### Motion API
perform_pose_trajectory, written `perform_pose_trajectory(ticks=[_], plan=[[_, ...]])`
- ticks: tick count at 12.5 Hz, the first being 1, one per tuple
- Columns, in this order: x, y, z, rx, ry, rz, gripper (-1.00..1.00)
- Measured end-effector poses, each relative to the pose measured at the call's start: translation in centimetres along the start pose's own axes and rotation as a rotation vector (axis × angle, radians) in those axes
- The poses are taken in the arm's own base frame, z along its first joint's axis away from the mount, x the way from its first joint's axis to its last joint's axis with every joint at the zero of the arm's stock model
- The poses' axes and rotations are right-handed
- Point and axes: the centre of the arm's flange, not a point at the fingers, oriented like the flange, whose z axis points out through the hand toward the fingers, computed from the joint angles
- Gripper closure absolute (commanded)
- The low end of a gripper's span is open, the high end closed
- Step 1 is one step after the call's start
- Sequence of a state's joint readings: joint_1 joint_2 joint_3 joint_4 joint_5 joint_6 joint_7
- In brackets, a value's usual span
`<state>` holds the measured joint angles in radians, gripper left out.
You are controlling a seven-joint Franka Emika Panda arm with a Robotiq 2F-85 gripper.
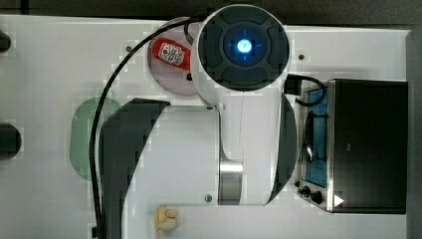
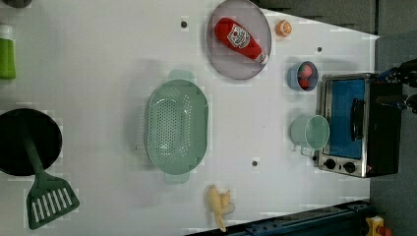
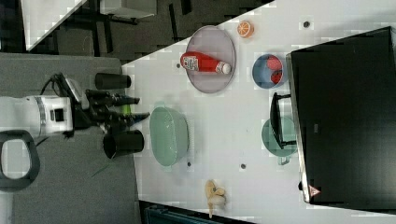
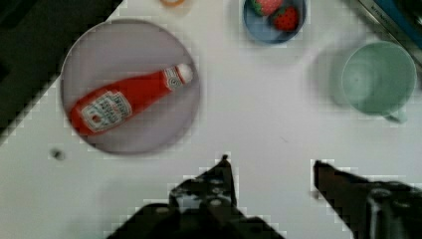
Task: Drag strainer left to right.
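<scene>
Lying apart (untouched): strainer (image 2: 177,127), fingers (image 4: 224,169).

White tabletop (image 2: 98,98) takes up most of the left view, evenly lit with soft shadows. Dark grey floor (image 3: 70,186) sits at about 8 o'clock in the right view, with a black table frame (image 2: 305,223) along the left view's 5 o'clock edge.

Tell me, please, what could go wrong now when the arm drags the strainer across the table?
1. The open gripper is not on the strainer yet; a shallow hold on its rim could slip.
2. In the left view, the cup and toaster oven lie toward the left view's right; a long drag might bump them.
3. The banana lies close by.
</scene>
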<state>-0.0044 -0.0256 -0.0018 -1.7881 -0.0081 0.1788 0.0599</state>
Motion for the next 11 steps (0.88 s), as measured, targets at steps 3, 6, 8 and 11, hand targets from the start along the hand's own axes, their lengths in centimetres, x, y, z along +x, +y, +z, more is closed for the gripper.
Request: perform_pose_trajectory(ticks=[3, 6, 8, 11], plan=[[-7.0, 10.0, -1.7, -0.184, -0.129, 0.016, -1.0], [-8.8, 13.6, -11.4, 0.04, 0.011, 0.039, -1.0], [-10.8, 11.7, -15.2, 0.132, 0.085, -0.001, -1.0], [-16.5, 1.8, -12.2, 0.107, 0.116, -0.153, -1.0]])
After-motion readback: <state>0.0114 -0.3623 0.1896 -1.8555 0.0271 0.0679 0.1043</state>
